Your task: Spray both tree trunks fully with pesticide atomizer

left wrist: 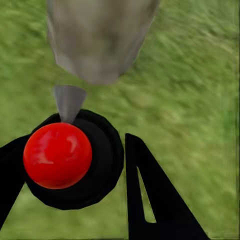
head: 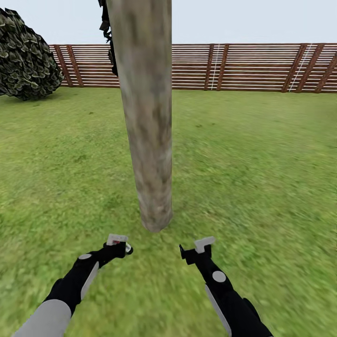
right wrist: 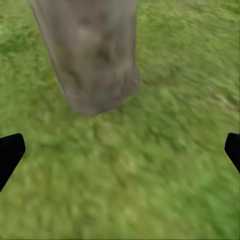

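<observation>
A thick mottled grey-tan tree trunk (head: 146, 121) rises from the grass (head: 262, 178) just ahead of both arms, its base at the middle of the head view. My left gripper (head: 120, 247) is shut on the pesticide atomizer (left wrist: 75, 165), a dark bottle with a round red top (left wrist: 57, 155). Its grey nozzle (left wrist: 69, 102) points at the foot of the trunk (left wrist: 100, 40), a short gap away. My right gripper (head: 199, 249) hangs open and empty over the grass, right of the trunk base (right wrist: 92, 60). Its black fingertips (right wrist: 10, 152) stand wide apart.
A brown slatted wooden fence (head: 243, 68) closes off the lawn at the back. A dark leafy bush (head: 25, 56) sits at the far left by the fence. Open grass lies to both sides of the trunk.
</observation>
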You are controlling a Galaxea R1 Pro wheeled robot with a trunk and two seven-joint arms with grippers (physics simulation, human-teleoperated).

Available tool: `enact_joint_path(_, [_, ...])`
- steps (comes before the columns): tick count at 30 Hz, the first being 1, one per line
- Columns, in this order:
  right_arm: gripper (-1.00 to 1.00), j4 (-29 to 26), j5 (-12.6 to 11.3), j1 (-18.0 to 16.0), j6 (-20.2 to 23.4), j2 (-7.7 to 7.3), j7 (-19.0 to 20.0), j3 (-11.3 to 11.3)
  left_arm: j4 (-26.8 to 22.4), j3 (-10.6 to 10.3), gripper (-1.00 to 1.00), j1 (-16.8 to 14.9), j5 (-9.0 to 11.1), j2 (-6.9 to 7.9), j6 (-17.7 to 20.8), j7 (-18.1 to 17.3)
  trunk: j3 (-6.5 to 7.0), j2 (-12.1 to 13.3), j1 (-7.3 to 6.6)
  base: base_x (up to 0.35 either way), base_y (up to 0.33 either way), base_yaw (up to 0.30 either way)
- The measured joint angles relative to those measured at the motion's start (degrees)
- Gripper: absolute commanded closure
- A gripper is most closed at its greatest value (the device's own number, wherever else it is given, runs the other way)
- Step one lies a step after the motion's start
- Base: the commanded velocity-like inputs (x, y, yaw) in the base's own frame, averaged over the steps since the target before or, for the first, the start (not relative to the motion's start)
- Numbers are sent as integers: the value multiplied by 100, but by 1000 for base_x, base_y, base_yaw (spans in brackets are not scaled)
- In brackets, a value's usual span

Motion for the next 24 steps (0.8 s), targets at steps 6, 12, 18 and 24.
enact_joint_path(6, [-100, -407, 30, -103, 148, -15, 943, 8, 9, -8, 100, -46, -393, 655, 22, -1542, 0, 0, 0, 0, 0, 0])
enact_joint_path(12, [-100, -472, 68, -427, 643, -22, 2206, 9, 8, 2, 100, -87, -1435, 750, 24, -2934, 0, 0, 0, 0, 0, 0])
enact_joint_path(18, [-100, -469, 876, -563, 757, -13, 3382, 17, -12, 9, 100, -138, -2717, 690, 24, -4014, 0, 0, 0, 0, 0, 0])
enact_joint_path(24, [-100, -469, 1463, -685, 870, -6, 4528, 17, -9, 7, 100, -228, -3643, 705, 11, -4939, 0, 0, 0, 0, 0, 0])
